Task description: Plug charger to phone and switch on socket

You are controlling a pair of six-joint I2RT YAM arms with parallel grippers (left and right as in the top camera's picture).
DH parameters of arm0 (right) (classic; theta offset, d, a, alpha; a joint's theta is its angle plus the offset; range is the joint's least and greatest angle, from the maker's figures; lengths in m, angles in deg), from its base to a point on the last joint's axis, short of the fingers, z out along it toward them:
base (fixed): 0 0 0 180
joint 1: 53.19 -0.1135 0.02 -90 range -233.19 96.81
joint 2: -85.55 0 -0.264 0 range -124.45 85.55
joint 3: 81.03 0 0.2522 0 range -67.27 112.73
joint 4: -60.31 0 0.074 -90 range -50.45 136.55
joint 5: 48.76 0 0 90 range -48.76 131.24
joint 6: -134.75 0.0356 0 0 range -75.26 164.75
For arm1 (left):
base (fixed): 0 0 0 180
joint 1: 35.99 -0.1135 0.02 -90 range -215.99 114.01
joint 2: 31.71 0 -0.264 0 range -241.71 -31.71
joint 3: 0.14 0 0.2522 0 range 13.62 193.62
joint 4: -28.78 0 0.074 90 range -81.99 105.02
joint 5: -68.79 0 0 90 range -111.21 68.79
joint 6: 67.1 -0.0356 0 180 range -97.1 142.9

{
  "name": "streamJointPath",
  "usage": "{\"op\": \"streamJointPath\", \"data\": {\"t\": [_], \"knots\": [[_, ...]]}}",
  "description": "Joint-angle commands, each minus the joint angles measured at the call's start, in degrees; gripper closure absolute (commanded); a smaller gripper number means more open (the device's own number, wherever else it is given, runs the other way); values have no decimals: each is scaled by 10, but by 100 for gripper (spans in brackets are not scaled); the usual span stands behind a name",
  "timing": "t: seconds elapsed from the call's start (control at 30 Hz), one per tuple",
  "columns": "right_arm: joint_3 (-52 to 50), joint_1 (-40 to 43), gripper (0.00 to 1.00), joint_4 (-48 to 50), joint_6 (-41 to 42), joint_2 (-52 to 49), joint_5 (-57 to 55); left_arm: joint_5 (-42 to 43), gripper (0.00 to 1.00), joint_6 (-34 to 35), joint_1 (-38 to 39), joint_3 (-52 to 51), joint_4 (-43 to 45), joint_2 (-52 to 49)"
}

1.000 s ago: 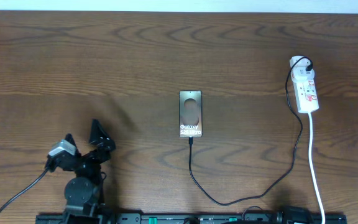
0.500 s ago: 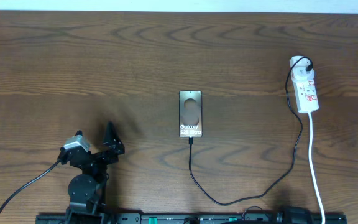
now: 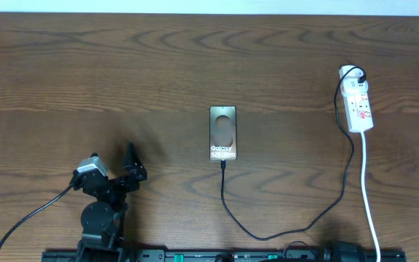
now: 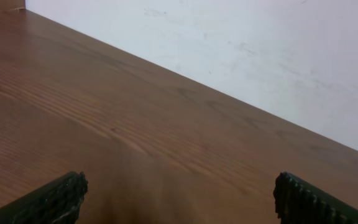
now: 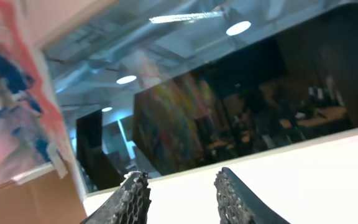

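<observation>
The phone point(image 3: 222, 134) lies flat mid-table, its "Galaxy" lettering facing up. The charger's black cable point(image 3: 268, 236) runs from the phone's near edge, where its plug tip point(image 3: 223, 163) touches the phone, loops toward the front and climbs right to the white adapter point(image 3: 350, 72). The adapter sits in the far end of the socket strip point(image 3: 359, 106). My left gripper point(image 3: 133, 166) is open and empty, low at the front left, far from the phone; its wrist view point(image 4: 179, 202) shows bare table and a white wall. My right gripper point(image 5: 182, 186) is open and empty, pointing up at a wall and window, and is outside the overhead view.
The strip's thick white cord point(image 3: 368, 196) runs from the strip toward the front edge at the right. A black rail point(image 3: 195, 255) lies along the front edge. A white wall point(image 4: 260, 56) borders the wooden table's point(image 3: 122, 65) far side.
The left arm has swung right and turned its gripper since a second ago, then barely moved. A bit of the right arm at the right edge has left the overhead view.
</observation>
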Motion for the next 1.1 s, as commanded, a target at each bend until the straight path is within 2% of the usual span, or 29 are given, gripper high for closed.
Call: {"op": "streamJointPath", "data": {"t": [0.0,0.27,0.53,0.63,0.73,0.83,1.07], "knots": [[0,-4,65,-1,-9,23,26,4,2,-12,-2,-19,-8,-1],[0,-8,60,-5,-14,48,111,4,2,-12,-2,-19,-8,-2],[0,-84,56,-3,-22,50,115,4,3,-12,-2,-19,-8,-3],[0,-91,44,-2,-22,51,115,4,3,-12,-2,-19,-8,-3],[0,-89,17,-3,-44,51,117,4,3,-12,-2,-19,-8,-3],[-2,-89,1,-1,-102,51,132,4,3,-12,-2,-19,-8,-3],[-14,-78,1,100,-118,51,97,4,3,-12,-2,-19,-8,-3]]}}
